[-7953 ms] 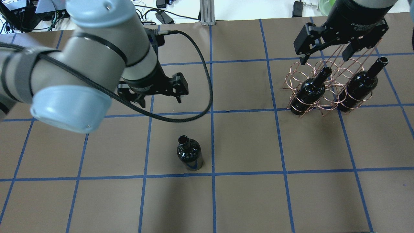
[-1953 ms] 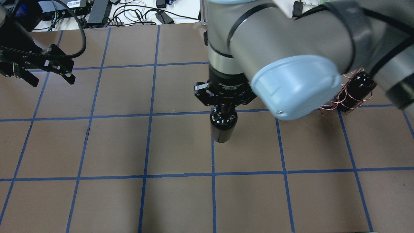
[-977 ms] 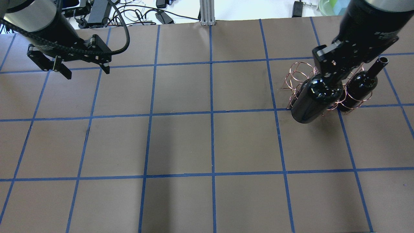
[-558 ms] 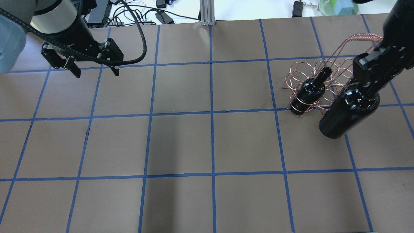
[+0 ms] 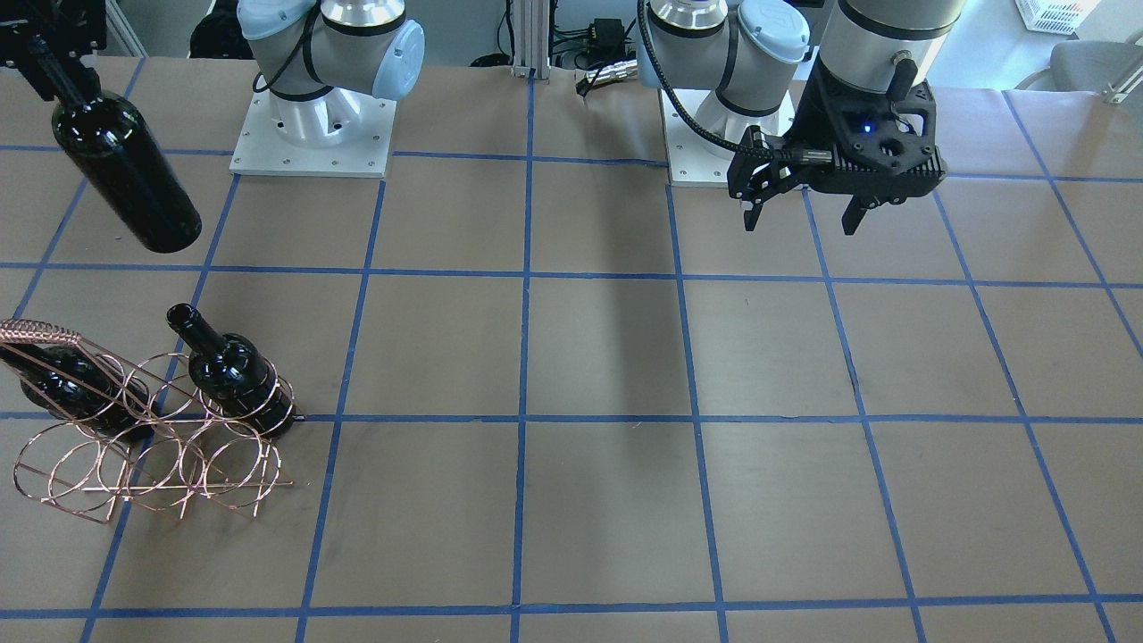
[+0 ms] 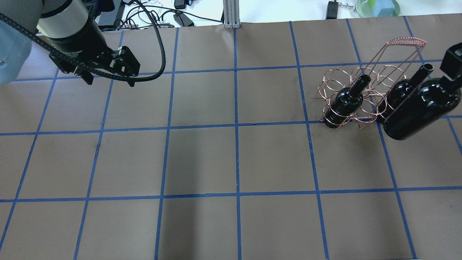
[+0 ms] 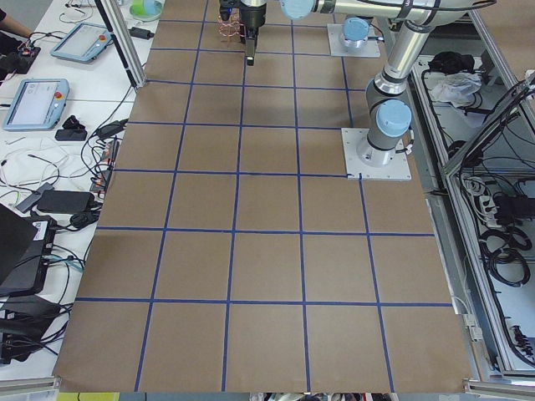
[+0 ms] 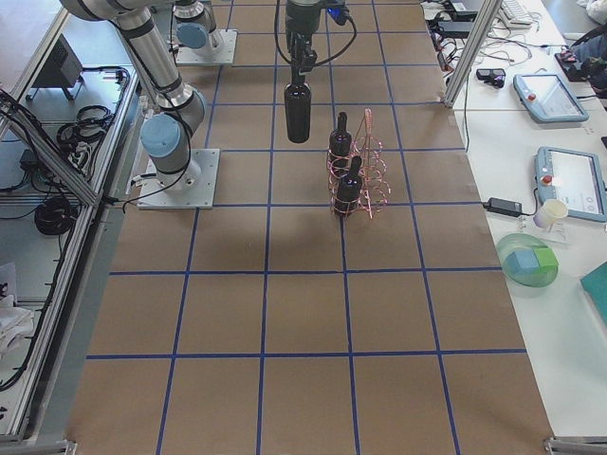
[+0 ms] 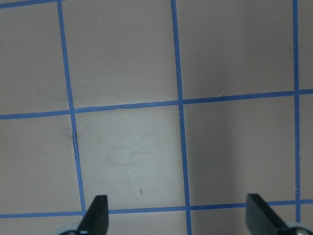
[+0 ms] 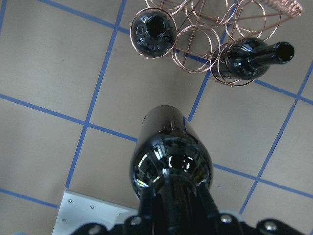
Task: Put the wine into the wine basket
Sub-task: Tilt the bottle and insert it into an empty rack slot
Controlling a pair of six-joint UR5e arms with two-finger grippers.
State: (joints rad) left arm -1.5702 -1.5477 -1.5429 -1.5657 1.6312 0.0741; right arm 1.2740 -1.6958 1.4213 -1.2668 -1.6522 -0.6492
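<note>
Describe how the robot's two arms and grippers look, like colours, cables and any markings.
Both arms are silver-grey tubes with pale blue joint caps, on square pale metal base plates. The left gripper is black with two pointed fingers, white lettering on its wrist collar, a small blue light, and a thick black braided cable. The right gripper is black too; little of it shows.

Bottle [image 6: 418, 112] gone from mid-table spot; now lifted, hanging tilted below right gripper [image 6: 454, 72], neck clamped in it. Right gripper carried it across to beside basket [image 6: 361, 97]; basket now just beside gripper, on the side away from the arm's base. Left gripper [image 6: 110, 82], fingers apart, has pulled back to far left
</note>
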